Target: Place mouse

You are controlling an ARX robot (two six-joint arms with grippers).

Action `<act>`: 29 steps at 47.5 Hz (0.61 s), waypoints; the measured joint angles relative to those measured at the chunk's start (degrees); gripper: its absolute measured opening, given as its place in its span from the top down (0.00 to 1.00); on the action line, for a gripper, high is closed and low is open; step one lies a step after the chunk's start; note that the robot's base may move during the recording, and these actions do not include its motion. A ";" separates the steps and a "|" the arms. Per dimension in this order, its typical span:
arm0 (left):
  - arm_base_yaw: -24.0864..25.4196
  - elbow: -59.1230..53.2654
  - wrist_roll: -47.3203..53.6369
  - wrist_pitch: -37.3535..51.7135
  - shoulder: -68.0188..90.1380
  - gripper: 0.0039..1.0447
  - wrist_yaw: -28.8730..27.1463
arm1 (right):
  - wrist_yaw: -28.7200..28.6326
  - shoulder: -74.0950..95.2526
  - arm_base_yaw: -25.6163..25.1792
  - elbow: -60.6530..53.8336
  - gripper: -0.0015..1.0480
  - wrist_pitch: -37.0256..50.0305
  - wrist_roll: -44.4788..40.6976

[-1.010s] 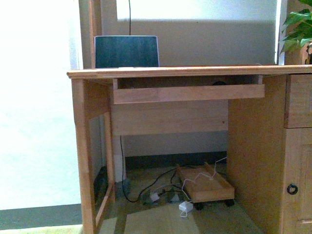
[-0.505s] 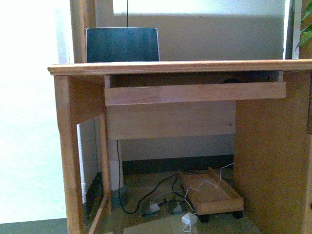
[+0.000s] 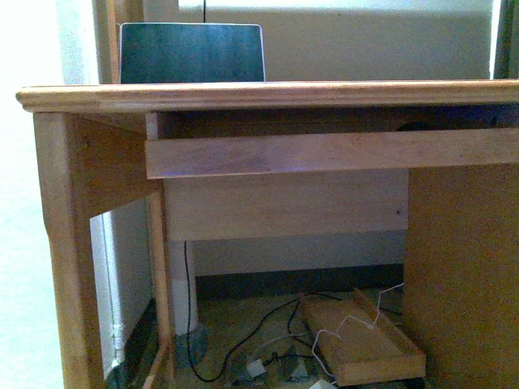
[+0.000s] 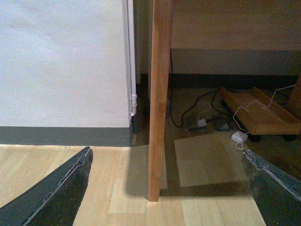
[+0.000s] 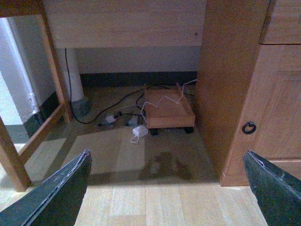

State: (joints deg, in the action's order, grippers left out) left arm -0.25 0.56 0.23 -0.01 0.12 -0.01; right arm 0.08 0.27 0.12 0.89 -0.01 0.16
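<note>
Grippers first: the dark-fingered left gripper [image 4: 165,151] and right gripper [image 5: 167,153] are both seen spread wide with nothing held. Further off, only a dark rounded thing, no clear mouse [image 3: 418,126], looks to be tucked on the light wooden pull-out tray [image 3: 324,152] under the desktop [image 3: 259,96], so pretty much the whole pick-and-place is left to be done.

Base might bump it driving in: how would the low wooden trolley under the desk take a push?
The wooden trolley probably rolls readily: dark casters show under its front edge. It looks stiff, boards with raised side rails. The white cable draped over it to the white adapter may drag along.
</note>
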 joint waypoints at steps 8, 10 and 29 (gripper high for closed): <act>0.00 0.00 0.00 0.00 0.09 0.07 0.00 | 0.00 0.02 0.00 0.02 0.07 0.00 0.00; 0.00 0.00 0.00 0.00 0.07 0.07 0.00 | -0.07 0.00 0.00 0.02 0.07 0.00 0.00; 0.00 0.00 0.00 0.00 0.07 0.07 0.00 | 0.00 0.00 0.00 0.02 0.07 0.00 0.00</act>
State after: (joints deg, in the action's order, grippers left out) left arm -0.25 0.56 0.23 -0.01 0.19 -0.01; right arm 0.08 0.27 0.12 0.91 -0.01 0.16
